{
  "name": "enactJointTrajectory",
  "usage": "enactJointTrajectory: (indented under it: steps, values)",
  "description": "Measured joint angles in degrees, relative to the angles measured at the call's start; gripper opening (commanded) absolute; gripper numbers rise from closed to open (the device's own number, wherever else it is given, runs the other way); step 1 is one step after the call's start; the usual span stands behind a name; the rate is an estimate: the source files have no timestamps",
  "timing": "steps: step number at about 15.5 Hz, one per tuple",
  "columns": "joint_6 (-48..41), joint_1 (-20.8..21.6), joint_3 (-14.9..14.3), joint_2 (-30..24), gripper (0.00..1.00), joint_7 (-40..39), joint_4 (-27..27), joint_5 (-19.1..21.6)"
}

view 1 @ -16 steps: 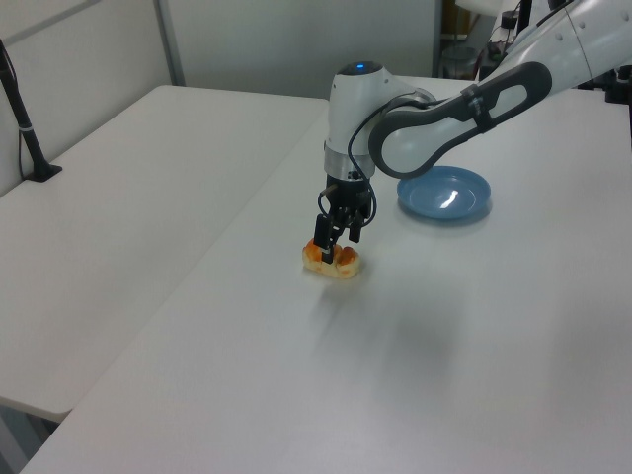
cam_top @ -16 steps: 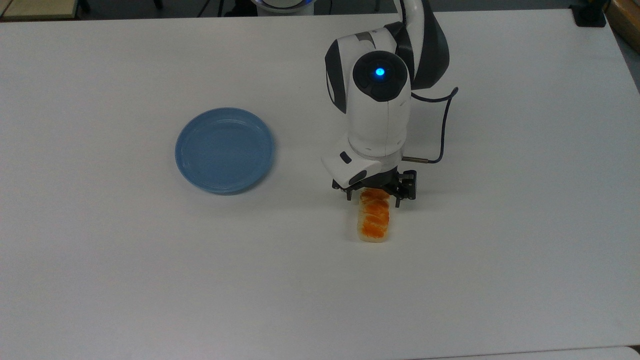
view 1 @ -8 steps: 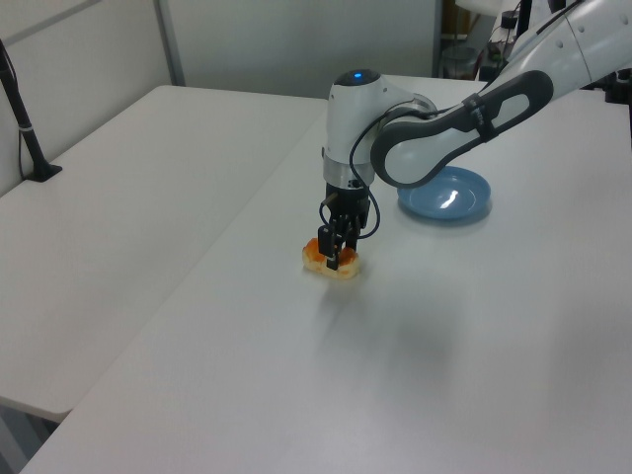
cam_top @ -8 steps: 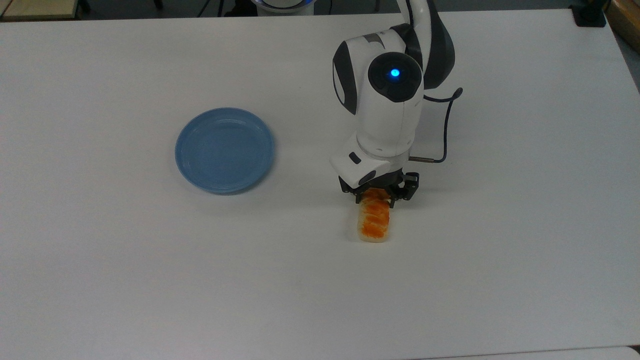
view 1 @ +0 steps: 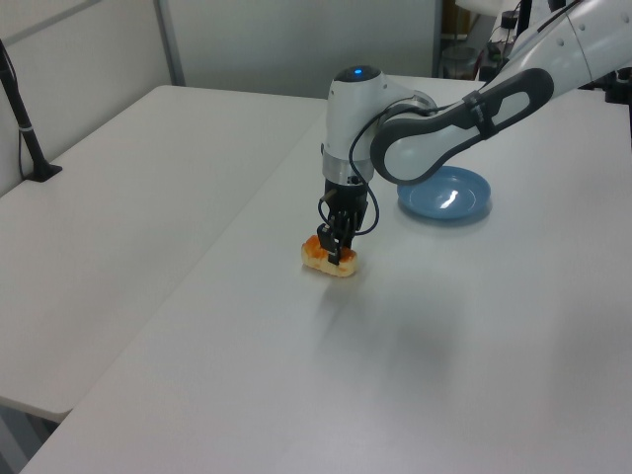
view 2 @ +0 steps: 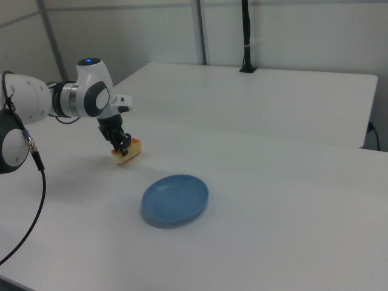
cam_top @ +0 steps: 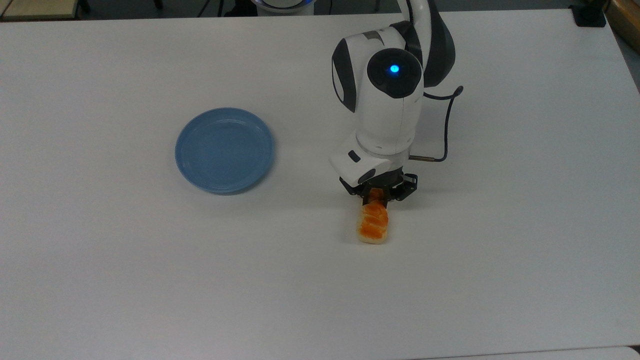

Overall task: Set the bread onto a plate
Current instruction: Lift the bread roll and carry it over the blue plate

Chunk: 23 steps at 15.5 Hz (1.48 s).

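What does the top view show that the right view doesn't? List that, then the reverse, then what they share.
Top view: the bread seen from above, its orange lumps running down from the pincer, with the plate off to the top view's left. Right view: the bread's pale side, and a black pole on the far table. Both: the pincer shut on one end of the bread, and the plate bare and apart from it.

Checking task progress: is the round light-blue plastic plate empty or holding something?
Empty: the plate is bare; the orange-topped toy bread lies apart on the white table.
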State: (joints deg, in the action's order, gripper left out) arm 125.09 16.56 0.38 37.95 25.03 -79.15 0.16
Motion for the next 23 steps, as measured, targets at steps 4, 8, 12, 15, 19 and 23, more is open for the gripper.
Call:
enactJointTrajectory:
  steps: [4,8,12,15,19,23]
  values:
    - [-1.0,-1.4,-0.1,-3.3,0.36,0.0,0.1,-0.2]
    - [-7.3,-4.4,-0.2,-9.9,0.36,-2.3,-1.6,-0.6]
    - [-16.9,-8.3,-0.3,-17.6,0.36,-6.3,-2.9,-0.6]
    - [-22.4,-11.6,-0.5,-22.0,0.36,-9.9,-4.0,-0.6]
    - [-23.4,-16.9,-0.8,-25.5,0.36,-16.0,-8.6,-0.8]
    - [-19.6,-21.1,-1.3,-27.0,0.34,-20.5,-14.4,-0.9]
